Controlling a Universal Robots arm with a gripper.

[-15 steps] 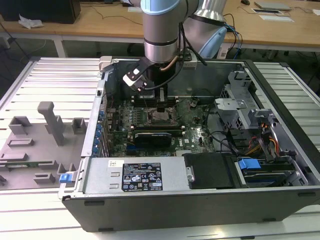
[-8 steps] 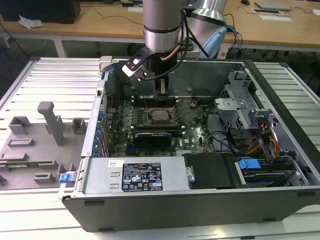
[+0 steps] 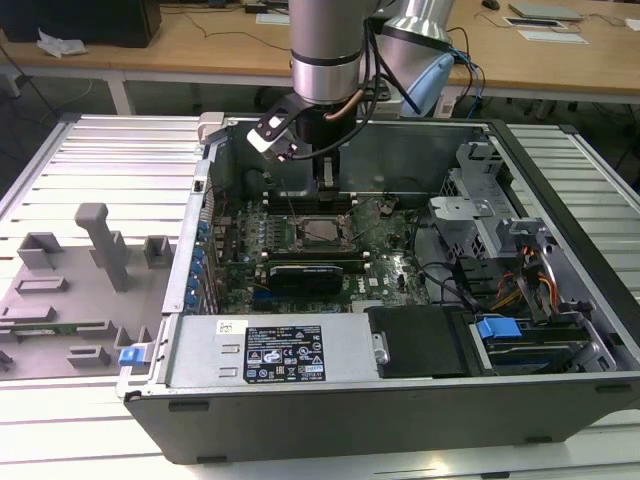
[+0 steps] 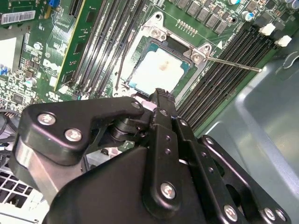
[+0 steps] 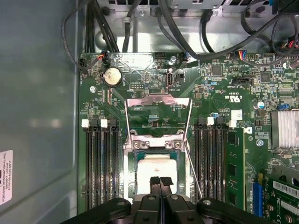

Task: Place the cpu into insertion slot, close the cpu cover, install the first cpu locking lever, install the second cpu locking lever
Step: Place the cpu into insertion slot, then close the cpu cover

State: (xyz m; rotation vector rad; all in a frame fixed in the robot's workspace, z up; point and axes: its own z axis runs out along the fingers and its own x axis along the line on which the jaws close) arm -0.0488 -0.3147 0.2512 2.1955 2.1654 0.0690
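Note:
The cpu (image 5: 156,164) lies flat in the insertion slot (image 5: 132,154), its pale metal top facing up; in the second wrist view the cpu (image 4: 159,70) shows a small brown smudge. The cpu cover (image 5: 159,99) is swung open, a silver frame with green board showing through its cut-out. A thin locking lever (image 5: 193,171) stands loose beside the slot, seen as a lever (image 4: 233,62) in the second wrist view too. My gripper (image 5: 160,181) hangs just above the cpu's near edge, fingers pressed together with nothing between them. In the exterior view the gripper (image 3: 325,198) sits over the slot (image 3: 322,232).
Black memory slots (image 5: 100,163) flank the slot on both sides, with a seated memory stick (image 5: 233,168). Cables (image 5: 187,28) run across the case's far side. The case's metal wall (image 5: 37,116) stands close by. Drive cages (image 3: 480,220) fill the exterior view's right.

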